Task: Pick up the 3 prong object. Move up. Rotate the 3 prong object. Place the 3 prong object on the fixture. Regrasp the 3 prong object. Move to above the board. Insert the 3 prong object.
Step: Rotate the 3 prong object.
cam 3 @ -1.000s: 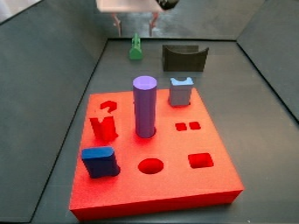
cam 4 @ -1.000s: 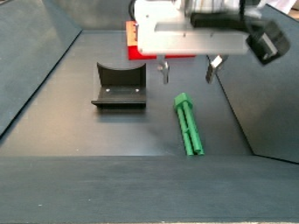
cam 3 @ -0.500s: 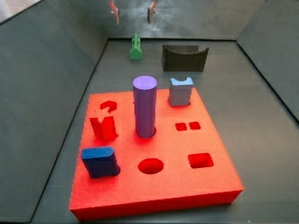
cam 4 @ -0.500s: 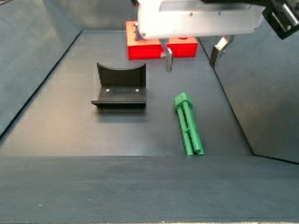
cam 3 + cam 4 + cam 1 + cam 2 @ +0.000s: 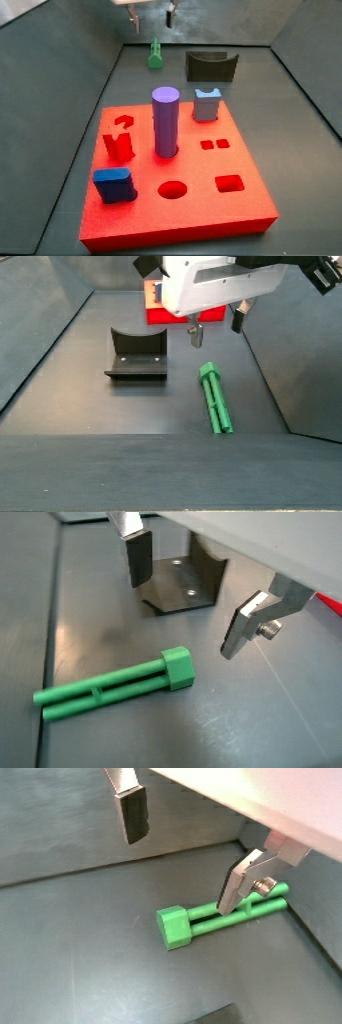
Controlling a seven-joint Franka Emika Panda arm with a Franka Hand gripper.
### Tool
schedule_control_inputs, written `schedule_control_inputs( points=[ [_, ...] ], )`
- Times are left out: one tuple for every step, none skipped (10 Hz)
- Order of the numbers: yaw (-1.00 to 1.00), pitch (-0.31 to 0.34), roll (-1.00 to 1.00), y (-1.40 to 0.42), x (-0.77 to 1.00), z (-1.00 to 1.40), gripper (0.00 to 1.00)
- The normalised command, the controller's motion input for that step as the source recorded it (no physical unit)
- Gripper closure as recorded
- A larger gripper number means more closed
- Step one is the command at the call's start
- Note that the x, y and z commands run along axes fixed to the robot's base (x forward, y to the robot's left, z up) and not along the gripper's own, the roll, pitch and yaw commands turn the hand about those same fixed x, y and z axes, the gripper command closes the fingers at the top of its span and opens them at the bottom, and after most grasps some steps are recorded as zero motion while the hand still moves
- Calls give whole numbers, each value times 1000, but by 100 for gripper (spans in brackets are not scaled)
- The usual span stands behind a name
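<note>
Green plastic, the 2 prong object (image 5: 215, 399) lies flat on the dark surface (image 5: 80, 406), beside the fixture (image 5: 136, 354) and not touching it. In both wrist views it rests on its side, untouched (image 5: 114, 685) (image 5: 214, 921).

Claw state: the claw (image 5: 214, 320) is released, its silver fingers (image 5: 138, 557) spread wide with nothing between them. It hangs above the surface, over the end of the green piece that points toward the board (image 5: 174, 165).

Change over the last second: the claw has risen. In a side view, only its fingertips (image 5: 150, 15) now show at the upper edge of the picture, where the whole wrist block was visible before. The green piece and the fixture have not moved in that time.

Meaning for the task: the pick-up is not yet done. The claw stands higher and farther from the piece than it did, so no grasp is in progress. In judgement, a descent with the fingers on either side of the bar is still required before any lift, rotation or placement on the fixture.

Caution: the bar is narrow and lies low; a misaligned descent is likely to push it aside.
</note>
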Motion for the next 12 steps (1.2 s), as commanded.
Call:
schedule_control_inputs(
  points=[
    [1000,-1,0,0,23,-43,0],
    [1000,-1,0,0,23,-40,0],
    [1000,-1,0,0,23,-40,0],
    [1000,-1,0,0,23,-39,0],
    [1000,-1,0,1,23,-39,0],
    [1000,-1,0,1,23,-39,0],
    [1000,-1,0,1,23,-38,0],
    [1000,-1,0,1,23,-38,0],
    [1000,-1,0,1,23,-38,0],
    [1000,-1,0,1,23,-38,0],
    [1000,-1,1,1,23,-38,0],
    [1000,-1,1,1,23,-38,0]
  ],
)
